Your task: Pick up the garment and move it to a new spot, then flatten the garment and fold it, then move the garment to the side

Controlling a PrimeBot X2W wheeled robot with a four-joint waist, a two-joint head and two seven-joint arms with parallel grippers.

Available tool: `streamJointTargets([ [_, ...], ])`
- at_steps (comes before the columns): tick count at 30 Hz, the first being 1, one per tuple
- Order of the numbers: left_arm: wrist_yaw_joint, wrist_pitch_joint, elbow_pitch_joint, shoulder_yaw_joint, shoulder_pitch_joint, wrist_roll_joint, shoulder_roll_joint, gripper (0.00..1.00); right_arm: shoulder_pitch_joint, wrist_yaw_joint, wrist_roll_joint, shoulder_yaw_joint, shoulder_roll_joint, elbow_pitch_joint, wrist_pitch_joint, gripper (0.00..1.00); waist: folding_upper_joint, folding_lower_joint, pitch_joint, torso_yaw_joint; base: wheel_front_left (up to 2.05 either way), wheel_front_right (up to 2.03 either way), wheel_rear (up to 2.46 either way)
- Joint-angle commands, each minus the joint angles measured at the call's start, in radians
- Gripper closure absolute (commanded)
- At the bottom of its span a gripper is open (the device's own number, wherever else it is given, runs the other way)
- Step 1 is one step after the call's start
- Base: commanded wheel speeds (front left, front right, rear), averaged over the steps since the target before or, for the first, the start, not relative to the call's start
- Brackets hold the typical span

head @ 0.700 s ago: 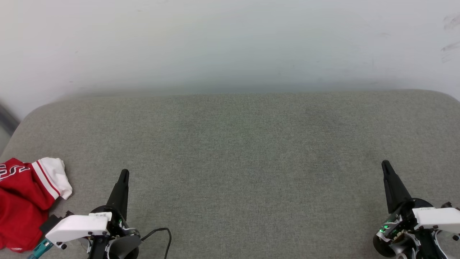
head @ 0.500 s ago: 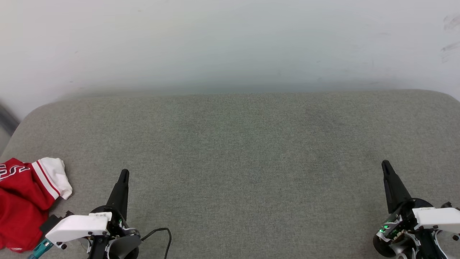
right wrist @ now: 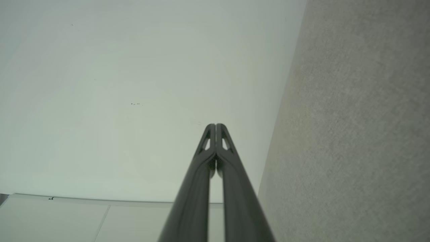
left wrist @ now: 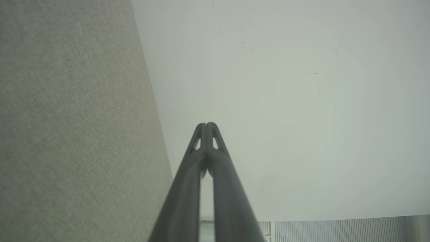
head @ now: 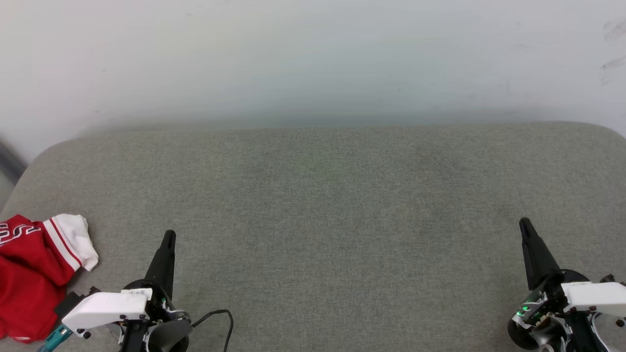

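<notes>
The red garment (head: 30,274) lies bunched at the lower left of the head view, a white cuff with red stripes on its upper right and white-outlined lettering at the frame's edge. My left gripper (head: 168,235) rests shut a short way to its right, fingers pointing up the view, touching nothing. At the lower right my right gripper (head: 524,223) is shut too, and empty. In the wrist views the left gripper's (left wrist: 206,125) and right gripper's (right wrist: 215,126) tips meet, with only cushion and wall beyond.
A broad grey-green fabric cushion (head: 332,195) carries the garment, with rounded far corners. A pale wall (head: 313,58) rises behind it. A black cable (head: 220,315) loops off my left wrist.
</notes>
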Motion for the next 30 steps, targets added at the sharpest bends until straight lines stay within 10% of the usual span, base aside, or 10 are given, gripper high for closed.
streamJointTargets([
  [1, -0.002, -0.001, 0.0, 0.001, -0.005, 0.0, -0.002, 1.0, -0.013, 0.0, -0.004, 0.001, 0.004, 0.001, 0.0, 1.0, 0.0, 0.0, 0.0, 0.0, 0.0, 0.0, 0.0],
  [2, 0.0, 0.0, 0.0, 0.0, 0.0, 0.0, 0.0, 0.0, 0.0, 0.0, 0.0, 0.0, 0.0, 0.0, 0.0, 0.0, 0.0, 0.0, 0.0, 0.0, 0.0, 0.0, 0.0],
  [30, 0.0, -0.123, -0.081, -0.124, -0.019, 0.176, 0.0, 0.0, 0.032, 0.0, -0.278, 0.033, -0.006, -0.095, -0.122, 0.0, 0.0, 0.0, 0.001, 0.008, 0.0, 0.0, 0.0],
])
